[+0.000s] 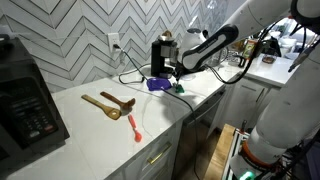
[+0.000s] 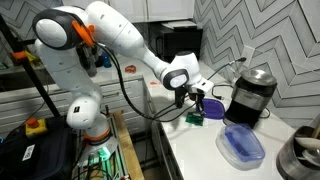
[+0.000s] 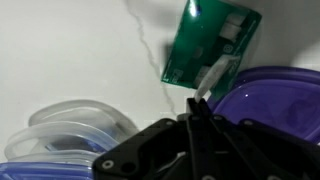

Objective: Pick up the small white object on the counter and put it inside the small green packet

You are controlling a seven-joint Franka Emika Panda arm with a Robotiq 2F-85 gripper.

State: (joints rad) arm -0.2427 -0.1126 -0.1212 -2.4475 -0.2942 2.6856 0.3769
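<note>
My pincer (image 3: 197, 108) pinches the small white piece (image 3: 212, 76), its tip touching the green packet (image 3: 205, 40) just ahead — insertion step, I judge; next, ease it inside, then release

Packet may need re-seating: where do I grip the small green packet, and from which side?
Likely pinch its narrow width from above, at the end away from the gripper, which looks shut on the small white object: the small green packet seems to lie flat on the counter, and the purple container crowds its near corner.
</note>
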